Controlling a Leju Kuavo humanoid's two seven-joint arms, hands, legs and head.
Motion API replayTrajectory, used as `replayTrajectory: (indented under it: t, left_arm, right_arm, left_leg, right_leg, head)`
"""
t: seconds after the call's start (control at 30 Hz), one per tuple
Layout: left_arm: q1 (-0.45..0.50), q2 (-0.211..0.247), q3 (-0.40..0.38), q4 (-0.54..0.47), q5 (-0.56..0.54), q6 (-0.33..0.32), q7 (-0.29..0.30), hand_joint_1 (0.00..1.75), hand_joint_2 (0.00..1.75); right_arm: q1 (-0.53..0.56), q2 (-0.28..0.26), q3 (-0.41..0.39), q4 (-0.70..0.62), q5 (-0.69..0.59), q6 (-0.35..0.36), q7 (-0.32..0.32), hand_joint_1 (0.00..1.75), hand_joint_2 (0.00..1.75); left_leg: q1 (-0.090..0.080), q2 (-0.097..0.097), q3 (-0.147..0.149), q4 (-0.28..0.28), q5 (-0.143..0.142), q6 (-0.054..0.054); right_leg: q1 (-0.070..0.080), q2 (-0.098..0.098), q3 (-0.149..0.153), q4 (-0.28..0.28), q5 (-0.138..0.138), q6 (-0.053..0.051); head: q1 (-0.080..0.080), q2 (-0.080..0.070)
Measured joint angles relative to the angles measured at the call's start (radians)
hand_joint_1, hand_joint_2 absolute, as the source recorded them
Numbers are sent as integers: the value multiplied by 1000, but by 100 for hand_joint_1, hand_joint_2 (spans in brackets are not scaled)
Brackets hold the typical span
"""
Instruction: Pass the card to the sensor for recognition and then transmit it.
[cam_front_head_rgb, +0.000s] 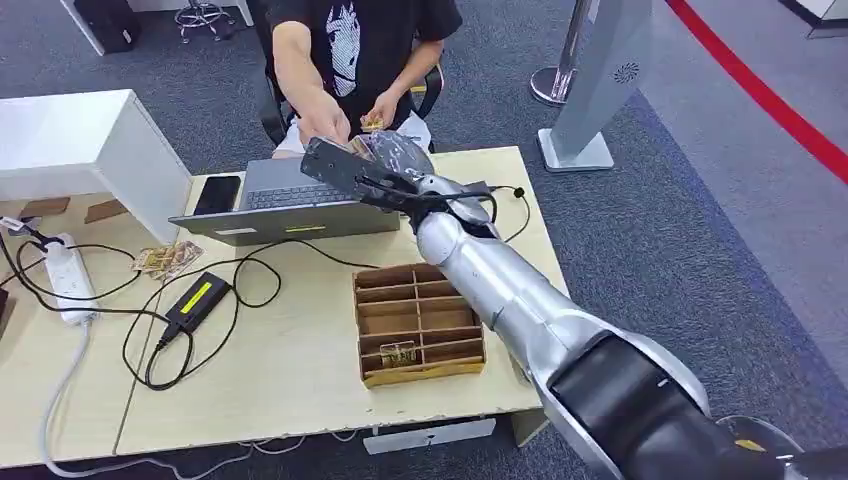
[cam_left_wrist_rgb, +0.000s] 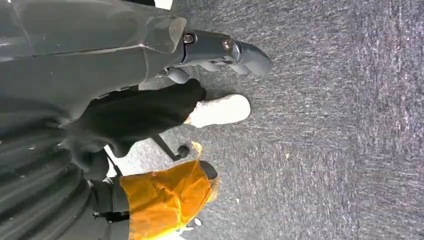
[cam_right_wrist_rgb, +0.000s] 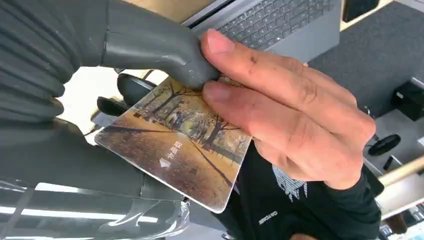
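right hand (cam_right_wrist_rgb: 150, 55) thumb clamps card (cam_right_wrist_rgb: 175, 150) over laptop (cam_front_head_rgb: 290, 200); person's hand (cam_right_wrist_rgb: 285, 115) pinches the far end, card's long axis runs toward them. Left hand (cam_left_wrist_rgb: 220, 52) hangs, open and empty

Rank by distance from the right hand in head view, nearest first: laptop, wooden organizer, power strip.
From the right hand, head view:
1. Laptop: directly beside and under the hand, at the table's far edge.
2. Wooden organizer: nearer the robot, under the forearm.
3. Power strip: far left of the table.
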Motion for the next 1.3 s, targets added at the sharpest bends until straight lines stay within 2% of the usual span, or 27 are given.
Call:
replayTrajectory:
  t: [0.1,0.3,0.53,0.57,0.7,0.87,1.0,1.13,1.3]
  left_arm:
    - [1,0,10,0,3,0,2,0,175]
    - [4,0,39,0,30,14,10,0,175]
    - [19,-2,101,9,99,38,14,0,175]
    - [20,-2,110,11,103,40,14,0,175]
    - [26,-5,139,15,124,52,17,0,175]
    - [43,-15,172,23,147,68,18,0,175]
    - [49,-24,185,30,157,79,22,0,175]
    - [54,-41,203,40,181,92,33,0,175]
    - [57,-51,217,45,185,96,34,0,175]
  right_arm:
    - [-5,4,26,17,2,1,-6,0,0]
    - [-1,5,36,11,-24,-10,-119,0,0]
    - [29,-54,-58,-199,-176,88,-175,0,0]
    - [35,-67,-74,-234,-189,98,-179,0,175]
    - [78,-116,-120,-366,-261,121,-223,0,175]
    - [189,-229,-167,-575,-359,177,-296,0,175]
    - [339,-306,-191,-743,-323,126,-391,0,175]
    - [504,-358,-222,-901,-279,88,-462,0,175]
    - [606,-390,-245,-1009,-266,81,-475,0,175]
  left_leg:
    - [0,0,0,0,0,0]
    - [0,1,0,0,-2,-2]
    - [0,0,0,0,-2,-2]
    - [0,0,0,0,-2,-2]
    - [0,0,1,1,-2,-2]
    - [0,0,1,1,-3,-1]
    - [0,-1,1,1,-5,1]
    - [0,0,2,1,-7,-1]
    - [1,1,2,0,-8,-1]
  right_leg:
    - [0,0,0,0,0,0]
    - [0,1,-1,-1,-1,0]
    - [0,1,0,-1,-1,0]
    - [0,1,0,-1,-1,0]
    - [0,1,0,-2,-1,0]
    - [0,0,1,-3,-1,0]
    - [0,-1,2,-3,-3,1]
    - [0,-1,3,-3,-4,0]
    - [0,1,3,-3,-4,0]
  head:
    - [0,0]
    - [0,0]
    - [0,0]
    - [0,0]
    - [0,0]
    - [0,0]
    - [1,0]
    - [1,0]
    - [0,0]
